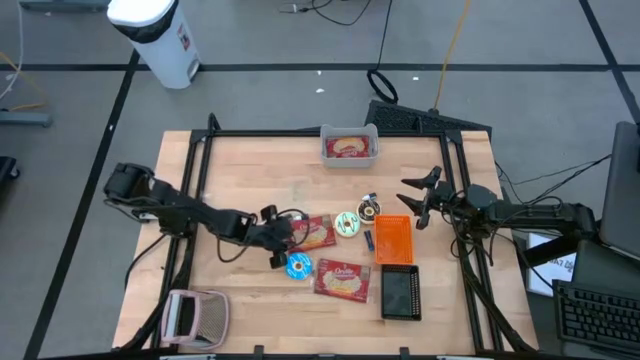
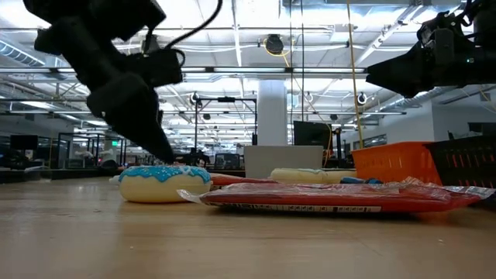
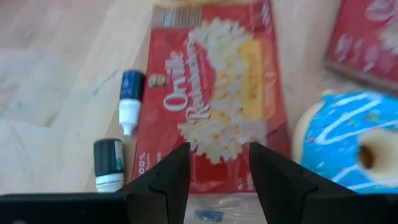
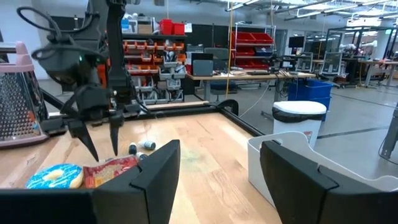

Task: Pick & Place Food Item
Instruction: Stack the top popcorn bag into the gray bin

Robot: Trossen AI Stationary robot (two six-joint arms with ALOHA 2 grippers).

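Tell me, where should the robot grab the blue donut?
Probably from straight above, pinching across the ring's outer edges. The blue donut lies flat on the table, with a popcorn packet close on one side, so the fingers should drop on the free sides. The left gripper is nearest.

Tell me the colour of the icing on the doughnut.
Blue with white stripes on the doughnut; clearest in the left wrist view.
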